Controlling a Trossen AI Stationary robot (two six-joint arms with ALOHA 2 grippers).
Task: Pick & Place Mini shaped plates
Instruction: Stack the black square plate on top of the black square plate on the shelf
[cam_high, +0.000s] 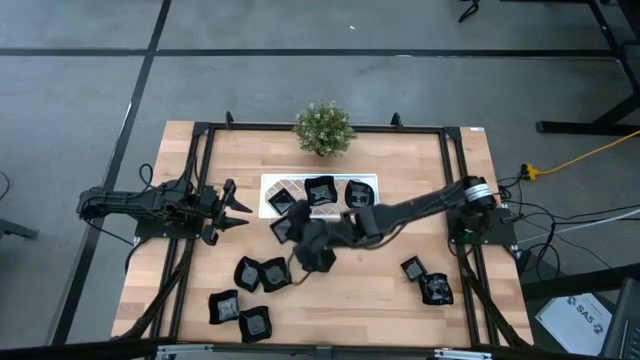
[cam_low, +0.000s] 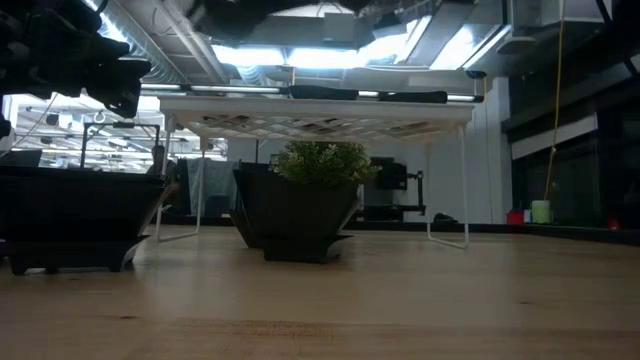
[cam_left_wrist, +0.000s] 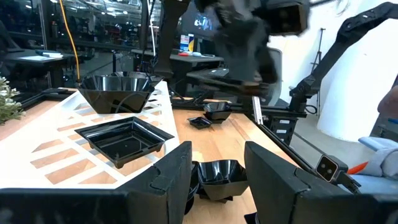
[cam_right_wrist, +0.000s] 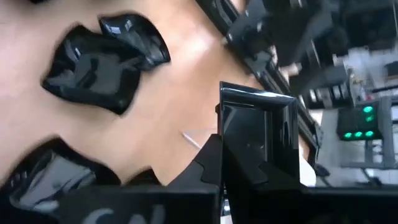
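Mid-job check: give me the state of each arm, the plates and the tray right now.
right gripper: shut on a mini plate, above mid-table.
left gripper: open, empty, waiting at the table's left.
tray: holds several plates.
loose plates: lying on the table, front left.
two plates: on the table, front right.
plant: upright behind the tray.

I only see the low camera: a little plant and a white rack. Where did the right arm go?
Observer: The right pincer hangs over the middle of the table, near the white tray.
Child: Is it holding something?
Observer: Yes. Its wrist view shows a mini plate clamped in it.
Child: And the other arm?
Observer: The left pincer waits open at the table's left, beside the tray.
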